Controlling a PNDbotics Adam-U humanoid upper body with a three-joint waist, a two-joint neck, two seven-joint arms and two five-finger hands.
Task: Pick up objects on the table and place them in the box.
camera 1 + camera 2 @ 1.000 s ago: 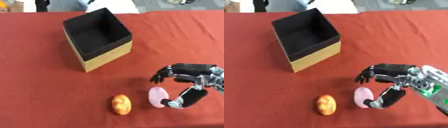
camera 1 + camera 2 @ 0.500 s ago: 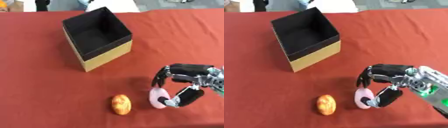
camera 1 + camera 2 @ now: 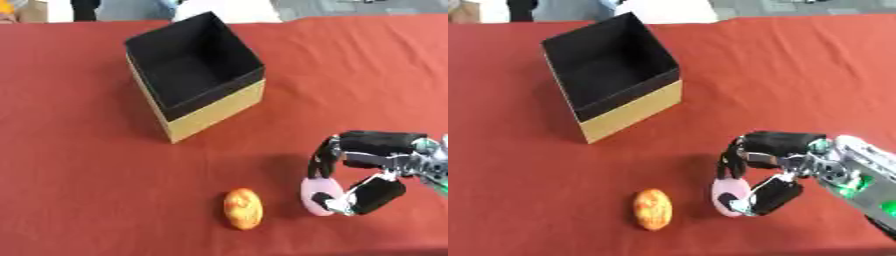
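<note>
Right hand [image 3: 776,167] grasping pink object [image 3: 730,196] on red table [image 3: 798,75].

Upper left of centre: open box [image 3: 614,82], black inside with tan outer walls, standing on the cloth. Lower centre: orange, mottled oval object [image 3: 652,208] lying free on the table, just left of the pink one and apart from it. Lower right: black fingers [image 3: 325,159] curled over the top of the pink oval and thumb [image 3: 372,195] against its right side; possibly still resting on the cloth, contact unclear.

Bare cloth [image 3: 350,90] — up to box [image 3: 194,75]
</note>
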